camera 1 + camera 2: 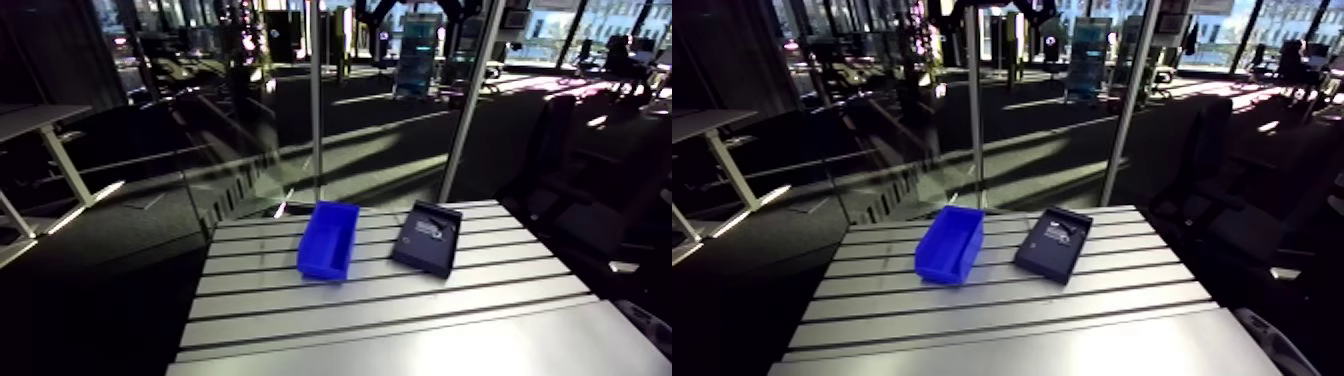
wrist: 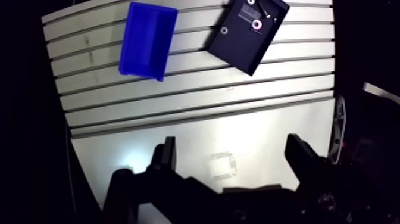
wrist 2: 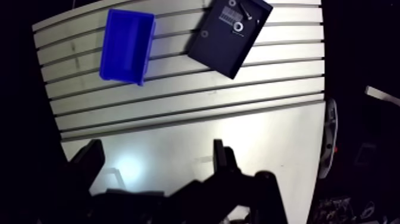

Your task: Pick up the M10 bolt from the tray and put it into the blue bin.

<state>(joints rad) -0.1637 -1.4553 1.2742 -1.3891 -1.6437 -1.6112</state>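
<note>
On the slotted aluminium surface [image 2: 196,89], an open blue plastic bin [image 2: 146,39] stands about midway along the far edge. A shallow dark rectangular tray [image 2: 247,33] lies just beside it, turned at an angle, nearer the far right corner. A slim bright metal bolt [image 3: 244,10] lies at the tray's far end, near a ring-shaped washer [image 3: 237,26]. The hand [image 2: 235,158] hangs over the smooth near edge, well apart from both, its fingers spread wide with nothing between them.
</note>
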